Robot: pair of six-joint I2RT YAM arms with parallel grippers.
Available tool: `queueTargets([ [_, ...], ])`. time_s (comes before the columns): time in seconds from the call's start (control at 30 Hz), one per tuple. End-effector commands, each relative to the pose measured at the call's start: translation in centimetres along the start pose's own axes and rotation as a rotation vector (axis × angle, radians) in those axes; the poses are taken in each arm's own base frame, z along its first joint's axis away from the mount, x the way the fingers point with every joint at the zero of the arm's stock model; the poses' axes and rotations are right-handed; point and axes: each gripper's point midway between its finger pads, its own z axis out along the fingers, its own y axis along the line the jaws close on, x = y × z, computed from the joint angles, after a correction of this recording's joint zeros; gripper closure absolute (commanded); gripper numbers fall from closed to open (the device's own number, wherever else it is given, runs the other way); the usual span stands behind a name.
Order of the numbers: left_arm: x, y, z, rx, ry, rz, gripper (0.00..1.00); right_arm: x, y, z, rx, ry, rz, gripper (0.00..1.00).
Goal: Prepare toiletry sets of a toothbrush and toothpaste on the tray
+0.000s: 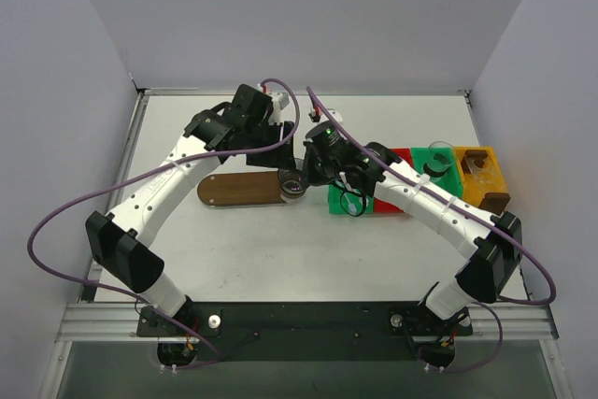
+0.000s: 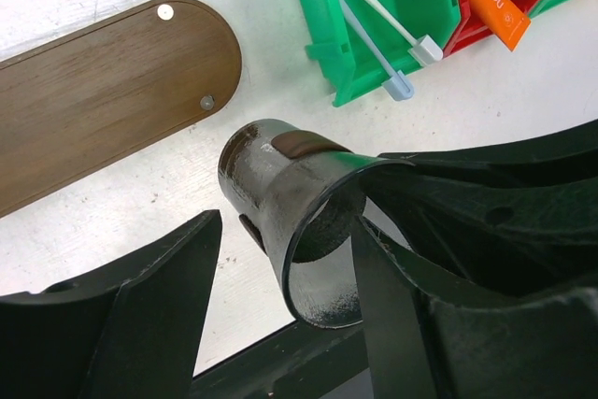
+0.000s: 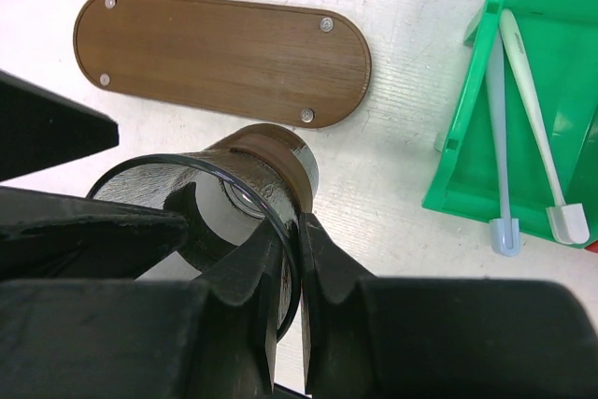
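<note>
The dark brown wooden tray (image 1: 234,192) (image 2: 93,100) (image 3: 215,53) lies bare on the table. A clear cup (image 1: 294,186) (image 2: 280,193) (image 3: 234,203) hangs tilted just off the tray's right end. My right gripper (image 3: 301,221) (image 1: 310,173) is shut on the cup's rim, one finger inside and one outside. The left gripper (image 2: 299,268) (image 1: 280,161) straddles the same cup with its jaws open, and its left finger stands apart from the cup wall. A white toothbrush (image 2: 374,2) (image 3: 533,109) and a pale blue toothbrush (image 2: 369,44) (image 3: 498,137) lie in the green bin (image 1: 348,201). An orange toothpaste tube (image 2: 497,8) lies in the red bin.
To the right of the tray, green, red (image 1: 402,156) and yellow (image 1: 486,184) bins stand in a row. More clear cups (image 1: 437,161) sit at the back of the bins. Both arms crowd the space above the tray's right end.
</note>
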Motion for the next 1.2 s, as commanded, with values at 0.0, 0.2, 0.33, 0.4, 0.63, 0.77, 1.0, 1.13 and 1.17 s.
queueTargets([
  [0.0, -1.7, 0.1, -1.4, 0.0, -0.094, -0.044, 0.32, -4.8, 1.0, -1.1, -0.014, -0.165, 0.164, 1.0],
  [0.2, -1.4, 0.8, -1.2, -0.019, -0.087, -0.084, 0.32, -5.4, 0.9, -0.8, 0.006, -0.192, 0.219, 1.0],
  [0.33, -1.5, 0.6, -0.9, -0.002, -0.079, -0.085, 0.32, -6.0, 0.6, -0.7, 0.032, -0.217, 0.237, 1.0],
  [0.4, -1.4, 0.5, -0.5, 0.004, -0.069, -0.09, 0.33, -6.4, 0.5, -0.6, 0.042, -0.231, 0.247, 1.0],
  [0.63, -1.8, -0.6, 0.8, 0.056, -0.038, -0.102, 0.38, -7.6, 1.1, -0.1, 0.05, -0.263, 0.256, 1.0],
  [0.77, -1.6, -0.4, 1.2, 0.048, -0.021, -0.11, 0.42, -7.8, 0.9, 0.2, 0.075, -0.278, 0.258, 1.0],
  [1.0, -1.6, 0.4, 1.5, 0.007, -0.023, -0.128, 0.81, -7.6, 1.2, 0.4, 0.063, -0.283, 0.253, 1.0],
  [1.13, -1.7, 1.2, 1.7, -0.013, -0.018, -0.148, 1.0, -7.3, 1.5, 0.5, 0.045, -0.268, 0.233, 0.97],
  [1.17, -2.0, 1.6, 1.7, -0.017, -0.022, -0.156, 1.0, -7.3, 1.6, 0.5, 0.042, -0.264, 0.219, 0.87],
])
